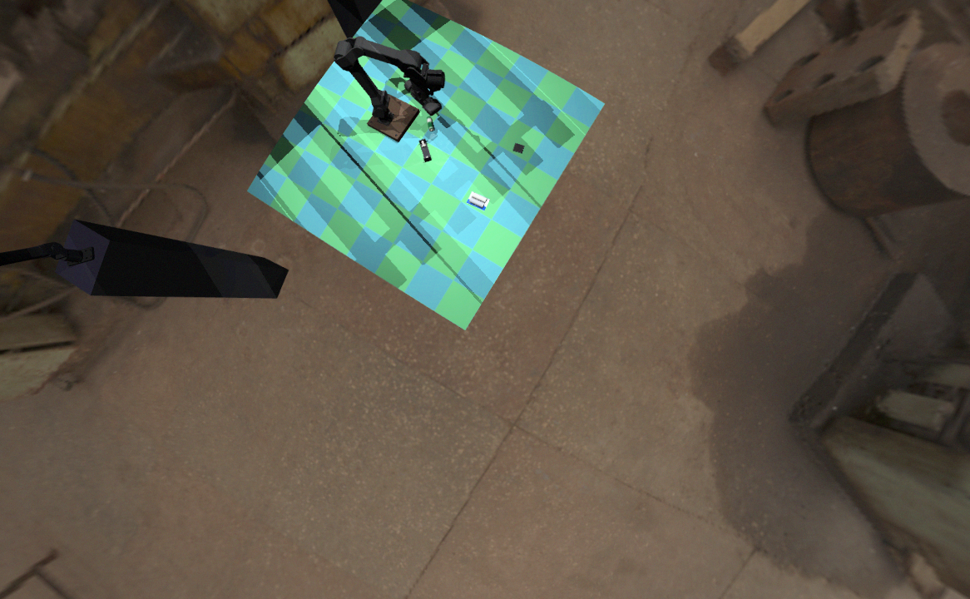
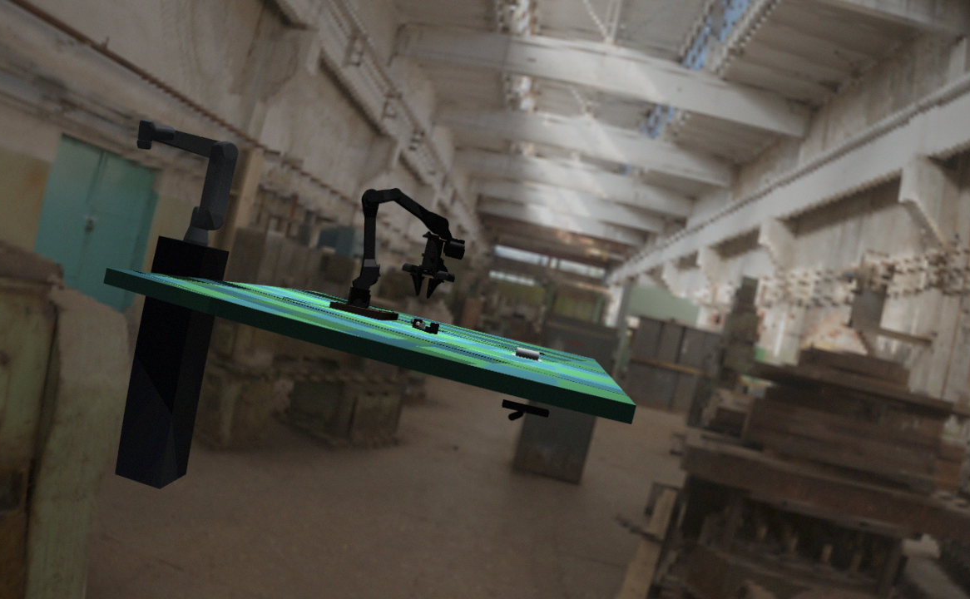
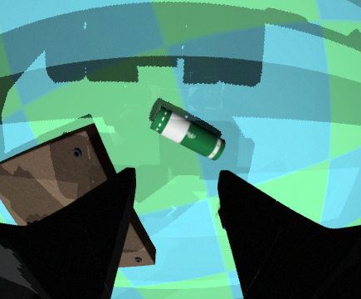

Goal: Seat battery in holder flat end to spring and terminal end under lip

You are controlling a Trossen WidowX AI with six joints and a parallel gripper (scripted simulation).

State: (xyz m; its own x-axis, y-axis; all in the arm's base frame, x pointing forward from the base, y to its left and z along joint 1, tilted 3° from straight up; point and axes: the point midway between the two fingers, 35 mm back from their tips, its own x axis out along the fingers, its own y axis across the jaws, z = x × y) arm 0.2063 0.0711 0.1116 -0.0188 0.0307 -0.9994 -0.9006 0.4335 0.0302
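Observation:
The green and white battery (image 1: 430, 124) (image 3: 188, 134) lies on its side on the checkered table (image 1: 466, 313) (image 2: 615, 408). In the wrist view it lies slantwise, just beyond the fingertips, its banded end lower right. Which end bears the terminal is unclear. The black holder (image 1: 425, 150) (image 2: 424, 325) stands near it, apart, and is outside the wrist view. No battery shows in it, though it is small in the top and exterior views. My gripper (image 2: 423, 295) (image 3: 178, 178) is partly open and empty, above the table, its fingers clear of battery and holder.
The brown base plate (image 1: 399, 133) (image 3: 43, 166) is close to the battery. A white and grey block (image 1: 477, 200) (image 2: 527, 353) and a dark square (image 1: 518, 148) lie farther out. A second arm stands on a dark pillar (image 1: 175, 268) (image 2: 153, 394) beyond the table.

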